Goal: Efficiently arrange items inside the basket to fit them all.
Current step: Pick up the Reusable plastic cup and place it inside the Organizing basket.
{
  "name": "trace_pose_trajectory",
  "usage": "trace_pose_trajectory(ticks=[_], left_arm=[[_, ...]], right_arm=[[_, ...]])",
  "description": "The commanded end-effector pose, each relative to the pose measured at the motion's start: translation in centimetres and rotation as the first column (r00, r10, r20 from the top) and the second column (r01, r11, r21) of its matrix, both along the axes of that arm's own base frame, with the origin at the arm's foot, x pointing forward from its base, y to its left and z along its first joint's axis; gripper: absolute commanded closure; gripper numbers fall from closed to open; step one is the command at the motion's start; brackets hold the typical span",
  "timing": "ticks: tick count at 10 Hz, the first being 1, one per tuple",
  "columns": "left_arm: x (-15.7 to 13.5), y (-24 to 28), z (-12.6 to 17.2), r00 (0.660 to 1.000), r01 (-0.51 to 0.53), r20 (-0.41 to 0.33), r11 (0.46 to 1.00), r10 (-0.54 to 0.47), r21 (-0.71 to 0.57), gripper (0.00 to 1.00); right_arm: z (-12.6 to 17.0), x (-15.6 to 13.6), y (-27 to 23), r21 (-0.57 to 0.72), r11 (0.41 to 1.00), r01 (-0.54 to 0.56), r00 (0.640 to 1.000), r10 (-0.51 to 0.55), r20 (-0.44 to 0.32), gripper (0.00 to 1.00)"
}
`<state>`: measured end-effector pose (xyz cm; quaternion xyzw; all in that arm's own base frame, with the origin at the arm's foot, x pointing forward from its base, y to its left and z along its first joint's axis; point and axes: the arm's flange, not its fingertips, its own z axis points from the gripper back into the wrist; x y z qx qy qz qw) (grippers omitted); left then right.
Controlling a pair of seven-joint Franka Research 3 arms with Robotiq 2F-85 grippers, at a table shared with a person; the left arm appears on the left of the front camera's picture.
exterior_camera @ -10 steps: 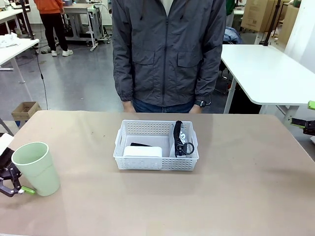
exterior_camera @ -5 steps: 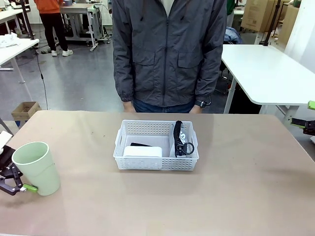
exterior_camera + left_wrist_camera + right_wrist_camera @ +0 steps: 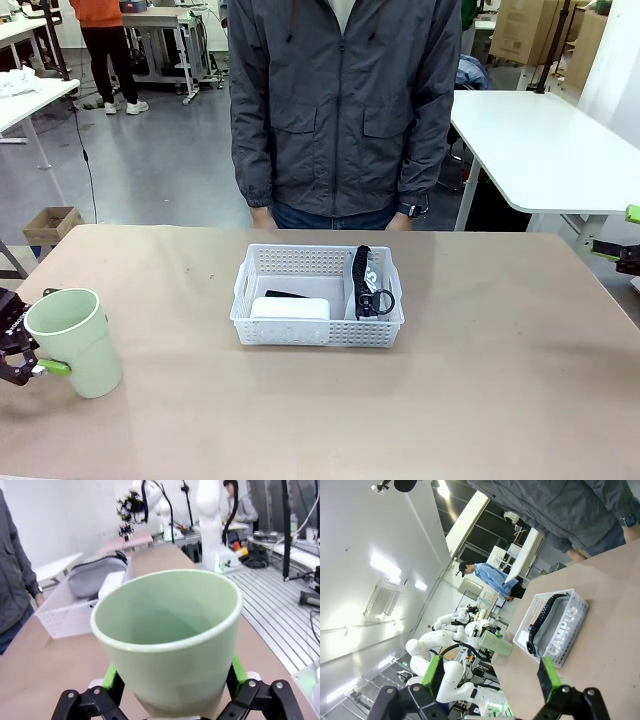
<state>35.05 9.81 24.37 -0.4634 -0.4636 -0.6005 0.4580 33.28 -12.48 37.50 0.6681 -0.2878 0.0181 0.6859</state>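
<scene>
1. My left pincer (image 3: 170,700) sits at the near left end of the surface (image 3: 500,400) with its jaws spread wide, one green pad on each side of the pale green cup (image 3: 75,340). I judge that nothing is gripped yet: the cup stands on the surface between the pads, not lifted.

2. The cup is upright, its mouth facing the ceiling and its long axis vertical. In my left wrist view it fills the gap straight ahead of the pincer, so closing the jaws would meet its lower wall.

3. The white basket (image 3: 240,300) lies well apart from the cup, to my right and farther across the surface, in front of the person standing at the far side. Its long axis runs left to right.

4. In the basket, a white block (image 3: 290,308) lies in the left part, with the black stapler (image 3: 286,294) just behind it. The grey pouch (image 3: 562,625) stands on edge at the right end, its black strap on top.

5. My right pincer (image 3: 490,677) hangs wide open and empty, far to the right. My left arm is far nearer the cup.
</scene>
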Motion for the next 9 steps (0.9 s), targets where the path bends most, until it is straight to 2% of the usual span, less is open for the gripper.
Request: trace_pose_trajectory(ticks=[1,4,5,6,7,9], left_arm=[[1.79,0.87,-1.25,1.000,0.005,-0.023,0.999,-0.006,-0.046,0.00],[1.90,0.72,-1.39,1.000,-0.005,-0.031,0.999,0.004,-0.040,0.00],[1.75,0.59,-1.31,1.000,0.013,-0.010,1.000,-0.013,-0.014,0.50],[1.70,0.48,-1.20,1.000,0.015,-0.015,1.000,-0.015,-0.022,0.54],[1.73,0.52,-1.23,1.000,0.016,-0.016,1.000,-0.017,-0.019,1.00],[1.74,0.56,-1.20,1.000,0.010,-0.015,1.000,-0.010,-0.013,1.00]], right_arm=[[0.54,0.14,0.03,0.003,1.000,0.011,1.000,-0.011,-0.020,0.00],[0.54,0.14,0.03,0.003,1.000,0.011,1.000,-0.011,-0.020,0.00],[0.54,0.14,0.03,0.003,1.000,0.011,1.000,-0.011,-0.020,0.00],[0.54,0.14,0.03,0.003,1.000,0.011,1.000,-0.011,-0.020,0.00],[0.54,0.14,0.03,0.003,1.000,0.011,1.000,-0.011,-0.020,0.00],[0.54,0.14,0.03,0.003,1.000,0.011,1.000,-0.011,-0.020,0.00]])
